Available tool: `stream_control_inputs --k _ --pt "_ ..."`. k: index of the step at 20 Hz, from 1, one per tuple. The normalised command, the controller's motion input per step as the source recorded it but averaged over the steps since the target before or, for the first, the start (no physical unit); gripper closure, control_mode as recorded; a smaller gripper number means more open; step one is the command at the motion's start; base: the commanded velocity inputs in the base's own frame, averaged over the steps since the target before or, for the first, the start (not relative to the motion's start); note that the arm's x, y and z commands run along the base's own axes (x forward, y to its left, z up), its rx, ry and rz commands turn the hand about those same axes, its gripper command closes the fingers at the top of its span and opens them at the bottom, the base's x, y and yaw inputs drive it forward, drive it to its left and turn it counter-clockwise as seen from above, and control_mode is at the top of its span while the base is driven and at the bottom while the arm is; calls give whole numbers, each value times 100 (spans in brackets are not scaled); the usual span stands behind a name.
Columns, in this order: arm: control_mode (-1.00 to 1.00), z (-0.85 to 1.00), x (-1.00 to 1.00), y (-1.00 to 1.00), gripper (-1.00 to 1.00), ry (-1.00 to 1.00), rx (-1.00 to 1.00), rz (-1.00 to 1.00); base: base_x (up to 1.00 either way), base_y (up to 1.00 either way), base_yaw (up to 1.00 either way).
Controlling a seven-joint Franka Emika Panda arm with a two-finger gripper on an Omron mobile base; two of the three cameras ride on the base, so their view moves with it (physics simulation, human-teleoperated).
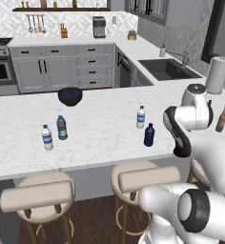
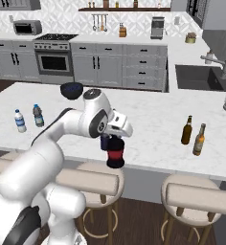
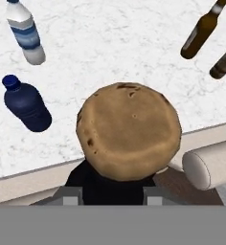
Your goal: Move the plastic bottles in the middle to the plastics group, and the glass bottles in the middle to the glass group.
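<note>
My gripper [image 2: 114, 141] is shut on the neck of the squat dark bottle with the red label [image 2: 116, 156], held at the counter's front edge. In the hand view its round brown top [image 3: 129, 130] sits close up and the fingertips show below it. To its left stand the navy bottle [image 3: 27, 106] [image 1: 149, 135] and the clear white-capped bottle [image 3: 26, 33] [image 1: 141, 116]. The two brown beer bottles [image 2: 186, 130] [image 2: 199, 139] stand to the right. Far left stand the small clear bottle [image 1: 47, 137] and the greyish blue-capped bottle [image 1: 62, 127].
A dark bowl [image 1: 70, 96] sits at the counter's far side. A paper towel roll [image 1: 217, 74] stands at the right end, with the sink [image 1: 169, 69] beyond. Padded stools [image 1: 37, 196] [image 2: 201, 197] line the counter's front edge.
</note>
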Motion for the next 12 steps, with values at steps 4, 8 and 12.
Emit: stream_control_inputs --k 4,8,12 --pt "-100 1 16 -87 100 -2 3 -2 0 0 0" --pt "-100 23 52 -60 100 0 0 0 0 0 0" --pt "-100 37 32 -44 100 -1 0 1 0 0 0"
